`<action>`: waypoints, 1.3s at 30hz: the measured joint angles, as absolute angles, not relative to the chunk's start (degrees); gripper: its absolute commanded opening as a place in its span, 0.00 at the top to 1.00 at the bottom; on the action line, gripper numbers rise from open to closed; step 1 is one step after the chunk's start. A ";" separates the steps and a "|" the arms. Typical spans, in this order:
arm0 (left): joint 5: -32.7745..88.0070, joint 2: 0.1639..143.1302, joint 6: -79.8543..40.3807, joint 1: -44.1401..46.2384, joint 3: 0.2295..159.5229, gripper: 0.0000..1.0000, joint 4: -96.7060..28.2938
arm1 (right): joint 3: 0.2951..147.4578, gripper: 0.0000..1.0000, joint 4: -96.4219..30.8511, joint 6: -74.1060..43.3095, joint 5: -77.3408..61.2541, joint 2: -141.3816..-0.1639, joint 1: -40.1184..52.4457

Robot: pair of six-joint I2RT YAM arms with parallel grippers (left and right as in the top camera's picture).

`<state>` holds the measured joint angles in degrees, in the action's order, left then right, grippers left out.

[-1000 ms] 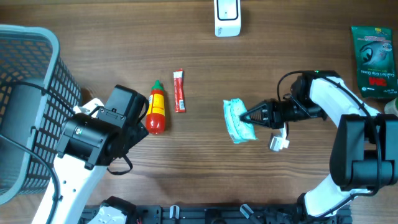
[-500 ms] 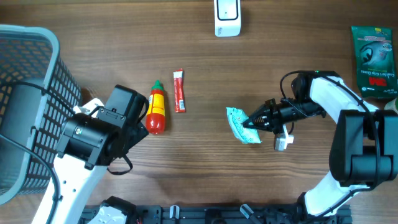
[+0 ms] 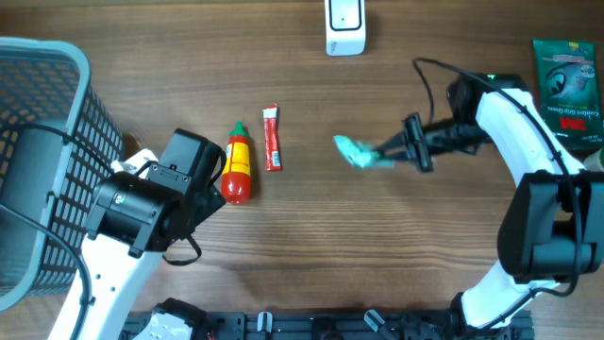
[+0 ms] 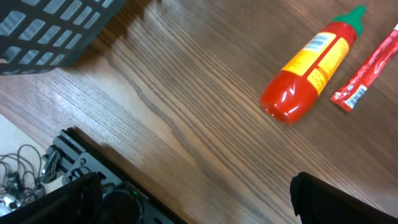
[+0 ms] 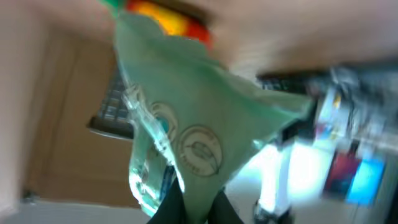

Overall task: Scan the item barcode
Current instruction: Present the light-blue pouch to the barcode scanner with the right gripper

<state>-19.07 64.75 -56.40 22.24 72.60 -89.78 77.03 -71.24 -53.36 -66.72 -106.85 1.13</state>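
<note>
The item is a pale green, crinkled packet (image 3: 352, 151), held off the table edge-on right of centre by my right gripper (image 3: 381, 156), which is shut on it. In the right wrist view the packet (image 5: 199, 124) fills the middle, its lower edge pinched between the dark fingertips (image 5: 171, 208); no barcode shows on it. A white scanner (image 3: 344, 26) stands at the far edge, beyond the packet. My left gripper (image 4: 199, 208) stands open and empty over bare wood at the near left, just short of a red sauce bottle (image 4: 309, 65).
A dark mesh basket (image 3: 42, 142) fills the left side. The red sauce bottle (image 3: 237, 163) and a thin red sachet (image 3: 272, 138) lie left of centre. A green retail pack (image 3: 564, 80) lies at the far right edge.
My right gripper has carried the green packet toward the far side and turned it from flat to edge-on. The left arm has stayed still.
</note>
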 measured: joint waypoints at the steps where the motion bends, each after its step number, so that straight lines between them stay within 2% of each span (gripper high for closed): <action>1: -19.05 64.75 -56.40 22.24 72.62 0.00 -89.65 | 77.10 0.95 -64.62 -54.39 -66.43 -106.96 1.45; 5: -19.05 64.73 -56.40 22.26 72.60 0.00 -89.67 | 77.12 0.96 -39.77 -56.14 -64.82 -107.04 2.50; 8: -19.05 64.69 -56.40 22.26 72.60 0.00 -89.65 | 77.45 0.95 -29.78 -59.42 -58.92 -107.04 3.77; 13: -19.05 64.66 -56.40 22.26 72.60 0.00 -89.62 | 77.34 0.95 -24.38 -67.68 -40.36 -107.07 7.35; 18: -19.05 64.66 -56.40 22.26 72.60 0.00 -89.62 | 77.41 0.95 -17.02 -68.34 -29.67 -107.85 11.49; 29: -19.05 64.64 -56.40 22.26 72.60 0.00 -89.62 | 77.62 0.95 3.18 -73.60 -20.10 -119.00 13.96; 33: -19.05 64.64 -56.40 22.26 72.60 0.00 -89.65 | 82.02 0.95 5.13 -75.07 -18.02 -121.80 13.98; 39: -19.05 64.64 -56.40 22.26 72.60 0.00 -89.62 | 96.05 0.95 4.89 -75.75 -17.45 -130.63 14.13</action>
